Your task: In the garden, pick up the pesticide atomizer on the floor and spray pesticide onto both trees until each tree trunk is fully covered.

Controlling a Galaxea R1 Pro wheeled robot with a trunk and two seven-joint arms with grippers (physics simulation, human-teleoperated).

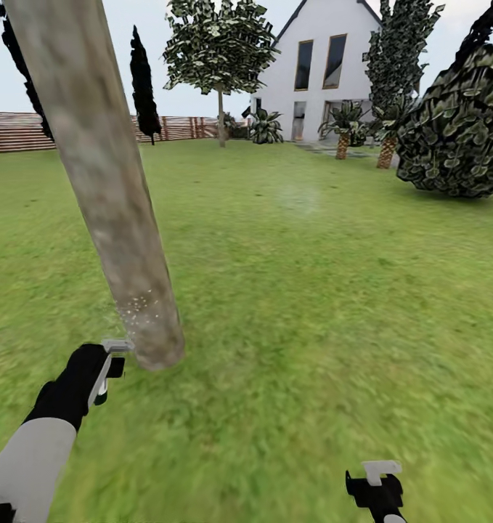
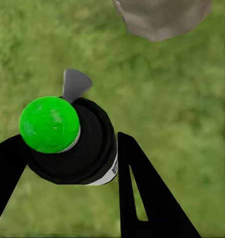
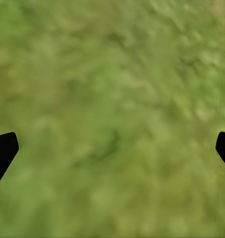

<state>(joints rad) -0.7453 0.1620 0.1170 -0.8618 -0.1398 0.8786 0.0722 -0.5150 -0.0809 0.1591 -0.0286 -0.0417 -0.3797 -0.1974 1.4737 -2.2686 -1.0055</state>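
A thick, mottled grey-brown tree trunk [image 1: 108,196] rises from the grass [image 1: 297,305] at the left, leaning slightly. Pale speckles dot the trunk low down, just above its base [image 2: 162,17]. My left gripper [image 1: 107,367] hovers right beside that base, shut on the pesticide atomizer [image 2: 67,144]. The atomizer has a black body, a bright green cap and a grey nozzle [image 1: 117,346] that points at the trunk. My right gripper [image 1: 377,483] hangs low at the right, open [image 3: 112,148], with nothing but grass under it.
A second tree [image 1: 220,109] with a bare trunk and a high crown stands far back near the brown slat fence [image 1: 17,131]. A white house [image 1: 326,65], palms and a big broad-leaved bush [image 1: 457,131] lie at the back right. Lawn stretches between.
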